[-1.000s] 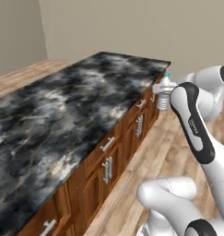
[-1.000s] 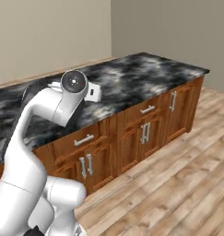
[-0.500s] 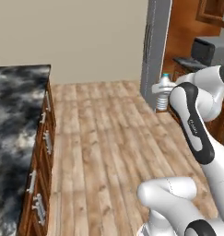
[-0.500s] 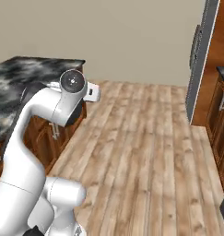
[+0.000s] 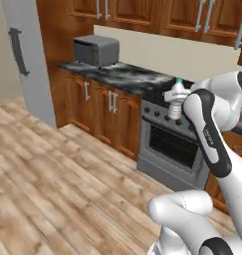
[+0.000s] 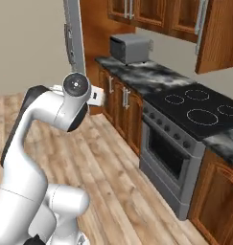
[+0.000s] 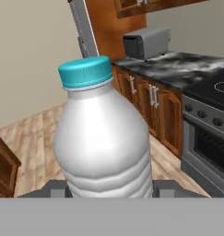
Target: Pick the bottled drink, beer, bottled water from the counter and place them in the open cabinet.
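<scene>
The bottled water (image 7: 104,138), white and ribbed with a blue-green cap, stands upright between my gripper's (image 7: 109,189) two fingertips in the hand view. My gripper is shut on its upper body. In the left base view the bottled water (image 5: 176,96) shows beside my forearm, held in the air in front of the black stovetop (image 5: 192,94). The bottled drink and the beer are out of view. A reddish-brown cabinet door (image 6: 217,38) with a long grey bar handle juts out at the upper right; the cabinet's inside is hidden.
A marbled counter (image 5: 117,73) with wooden cabinets below carries a grey toaster oven (image 5: 96,50). A steel oven (image 5: 175,149) stands under the stovetop. A tall grey fridge (image 5: 25,55) is at the left. Wall cabinets (image 5: 142,12) hang above. Wooden floor (image 5: 53,189) lies open.
The whole picture has swung from the marbled island, over the wooden floor, to the stove wall, so the cameras turned. The bottled water stays in my gripper.
</scene>
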